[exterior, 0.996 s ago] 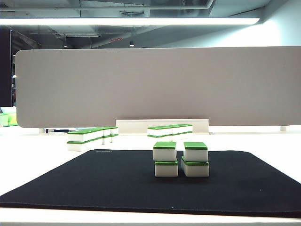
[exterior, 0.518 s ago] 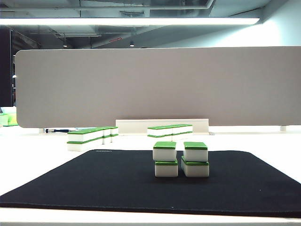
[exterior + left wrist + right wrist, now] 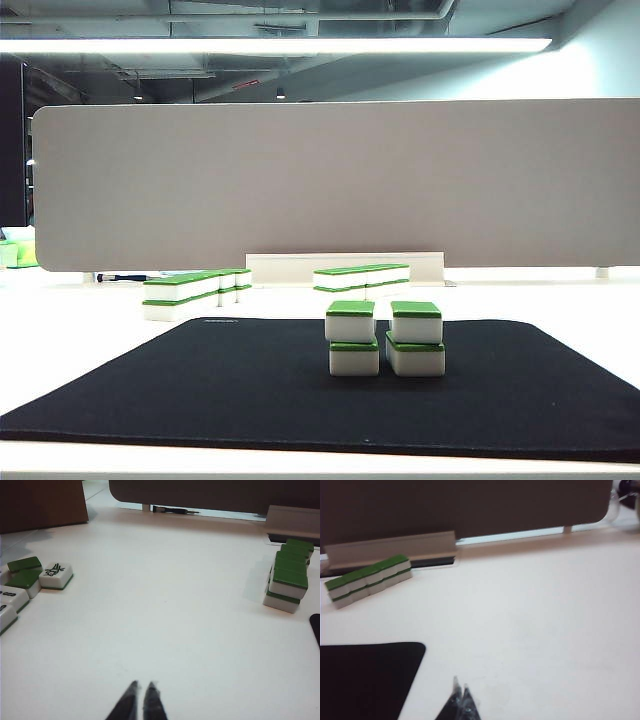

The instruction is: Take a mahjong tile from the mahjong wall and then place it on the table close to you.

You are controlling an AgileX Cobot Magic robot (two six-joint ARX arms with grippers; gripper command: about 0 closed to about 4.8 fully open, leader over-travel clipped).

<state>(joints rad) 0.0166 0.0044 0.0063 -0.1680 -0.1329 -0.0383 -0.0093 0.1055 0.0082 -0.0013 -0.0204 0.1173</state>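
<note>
**Table, mat, tile rows; both arms outside the exterior view**

Table: white, wide. Black mat: far corner only in the right wrist view. Mahjong wall: on the mat, two high; hidden from both wrist cameras. Left gripper: tips pressed together, empty, over bare table. Right gripper: blurred, tips closed together, empty, beside the mat.

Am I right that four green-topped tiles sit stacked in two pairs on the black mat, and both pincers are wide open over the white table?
Not quite: both pincers are shut. The left pincer in the left wrist view and the right pincer in the right wrist view have tips together above the table. The four tiles do stand on the black mat.
</note>
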